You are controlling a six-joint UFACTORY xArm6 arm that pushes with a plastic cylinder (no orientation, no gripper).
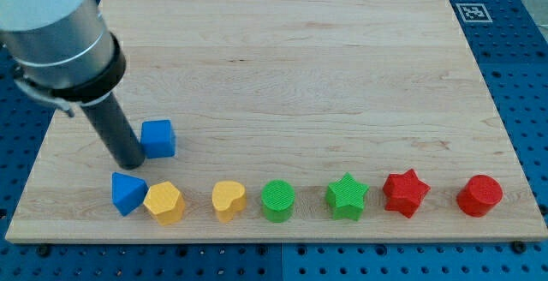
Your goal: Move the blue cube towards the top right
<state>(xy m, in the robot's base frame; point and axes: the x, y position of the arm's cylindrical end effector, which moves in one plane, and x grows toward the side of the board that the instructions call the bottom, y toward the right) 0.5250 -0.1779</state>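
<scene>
The blue cube (158, 138) sits on the wooden board (282, 67) at the view's left, above the bottom row of blocks. My tip (130, 164) is at the end of the dark rod, just left of the cube and a little below it, touching or nearly touching the cube's left side. The arm's grey body fills the view's top left corner.
A row of blocks lies along the board's bottom edge: a blue triangular block (128, 193), a yellow hexagon (163, 202), a yellow heart (229, 200), a green cylinder (278, 200), a green star (347, 196), a red star (404, 193), a red cylinder (479, 196). A marker tag (472, 12) sits at the top right.
</scene>
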